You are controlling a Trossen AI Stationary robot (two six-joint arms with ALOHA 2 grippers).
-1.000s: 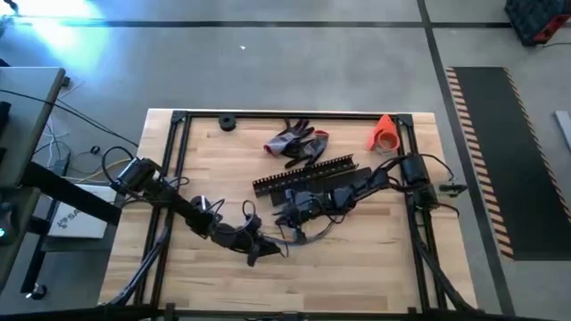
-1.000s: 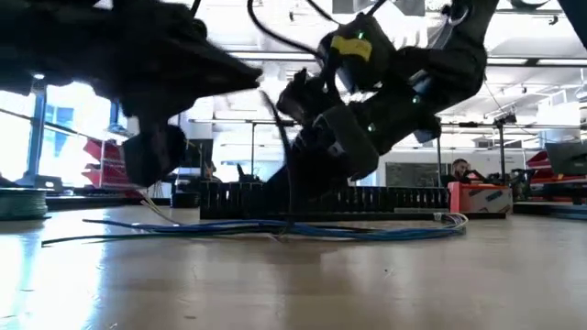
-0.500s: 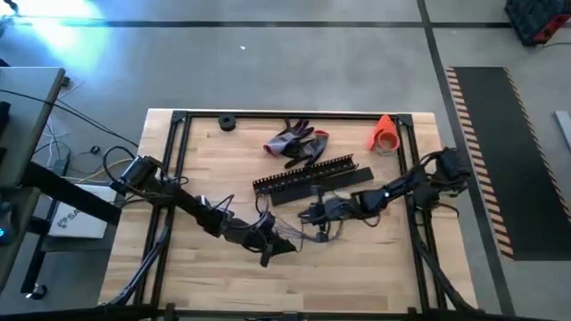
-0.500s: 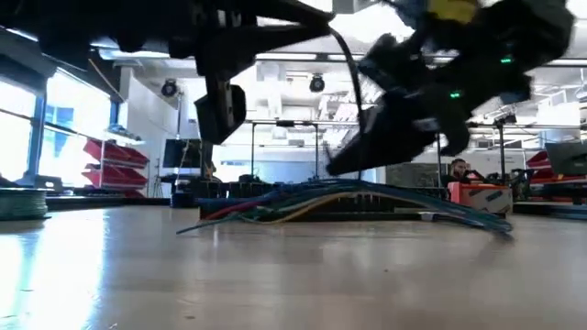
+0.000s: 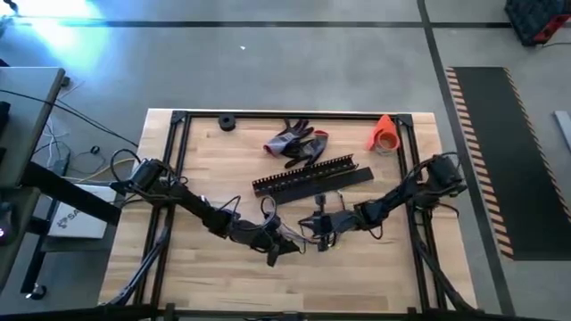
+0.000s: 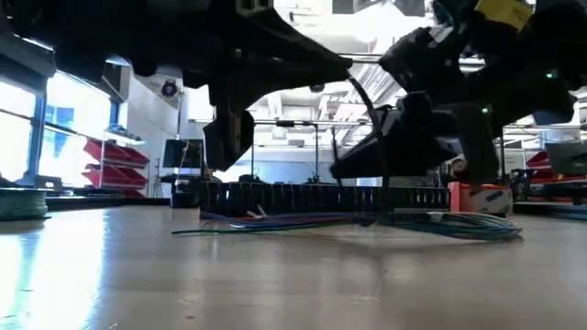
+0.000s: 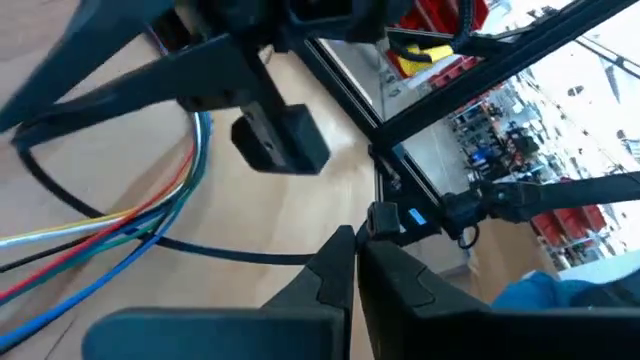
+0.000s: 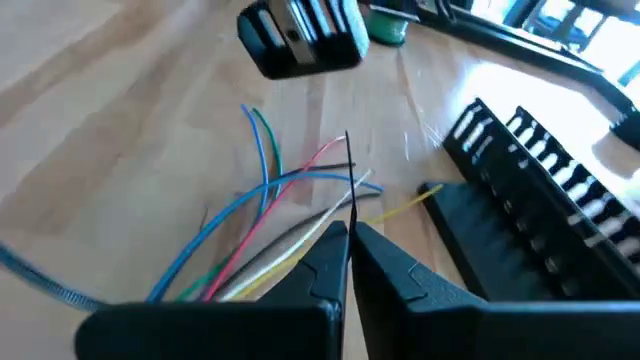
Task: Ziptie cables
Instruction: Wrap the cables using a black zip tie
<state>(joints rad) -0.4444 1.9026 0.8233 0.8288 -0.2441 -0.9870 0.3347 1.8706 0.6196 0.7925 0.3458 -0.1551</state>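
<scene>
The cables [image 5: 300,234] are a loose bundle of thin blue, green, red, white and yellow wires [image 8: 270,205] lying on the wood at mid-table; they rest flat in the low view [image 6: 367,220]. A thin black ziptie [image 7: 100,215] loops by the wires. My left gripper [image 5: 284,252] is shut just near-left of the bundle, and my right gripper [image 5: 315,232] is shut just right of it. Both sit low over the wires. My left gripper [image 7: 352,240] pinches one end of the thin black ziptie [image 7: 300,260] at its fingertips, coming in low from the table's left. The strand curves away slack over the wood under the wires. My right gripper [image 8: 349,232] pinches the black ziptie [image 8: 349,195] between its fingertips, reaching in from the table's right. A short length stands out past the tips, over the wires.
Long black slotted strips [image 5: 312,176] lie just beyond the bundle, close to my right gripper [image 8: 530,170]. Grey-and-red gloves [image 5: 294,143], an orange cone [image 5: 384,134] and a black ring [image 5: 227,122] sit near the far edge. Black frame rails [image 5: 177,152] border the table.
My left gripper has moved toward the table's right edge. My right gripper has shifted right and toward the near edge. The bundle's middle rose in an arch off the table half a second ago and now lies flat again.
</scene>
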